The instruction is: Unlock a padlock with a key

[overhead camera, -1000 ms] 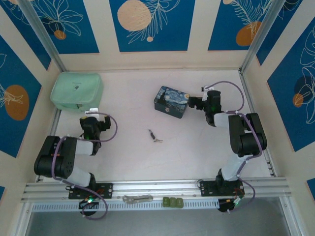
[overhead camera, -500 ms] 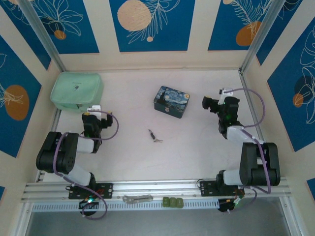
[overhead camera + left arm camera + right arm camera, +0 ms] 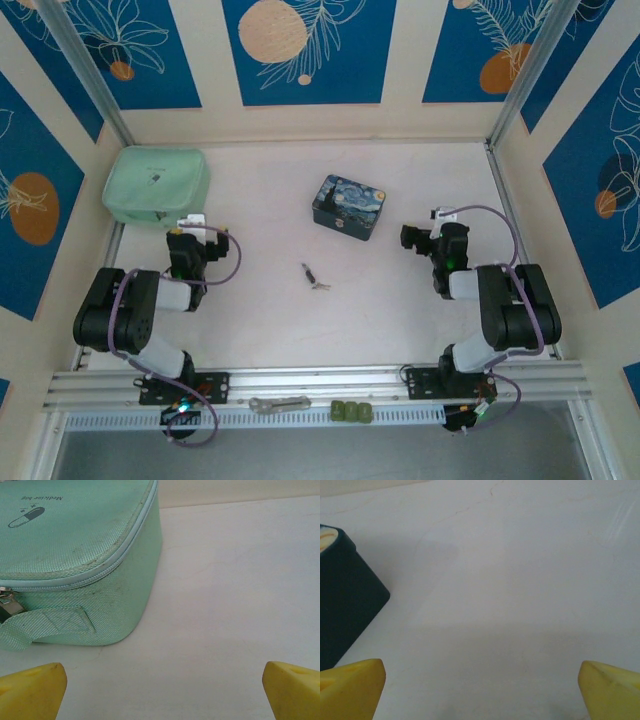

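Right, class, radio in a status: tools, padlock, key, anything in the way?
Left tool open, near bag. Right tool open, near tin. Padlock and key on table between arms, untouched. Tin beyond them, not blocking.

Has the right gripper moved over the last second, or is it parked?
Yes. The right gripper, open, has pulled away from the painted tin, which it was right beside, and now sits rightward and lower in the overhead view.
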Action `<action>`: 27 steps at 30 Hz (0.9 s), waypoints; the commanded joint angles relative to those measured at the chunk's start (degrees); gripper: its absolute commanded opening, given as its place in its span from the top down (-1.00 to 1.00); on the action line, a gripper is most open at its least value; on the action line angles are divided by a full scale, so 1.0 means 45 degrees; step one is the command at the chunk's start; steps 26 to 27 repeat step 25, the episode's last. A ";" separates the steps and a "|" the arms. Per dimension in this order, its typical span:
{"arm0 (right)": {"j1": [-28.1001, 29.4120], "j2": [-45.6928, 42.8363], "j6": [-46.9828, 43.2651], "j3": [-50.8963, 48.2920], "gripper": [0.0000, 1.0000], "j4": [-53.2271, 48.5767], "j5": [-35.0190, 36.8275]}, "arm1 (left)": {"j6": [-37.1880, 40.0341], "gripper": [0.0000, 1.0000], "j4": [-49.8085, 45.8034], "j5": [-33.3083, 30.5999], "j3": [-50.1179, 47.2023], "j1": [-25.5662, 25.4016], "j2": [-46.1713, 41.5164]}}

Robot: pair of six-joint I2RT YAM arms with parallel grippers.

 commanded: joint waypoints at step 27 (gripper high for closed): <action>0.0177 -0.0032 -0.0193 0.0069 -0.98 0.1071 0.0395 | 0.0193 -0.99 0.0272 0.0264 0.0218 -0.0022 0.0134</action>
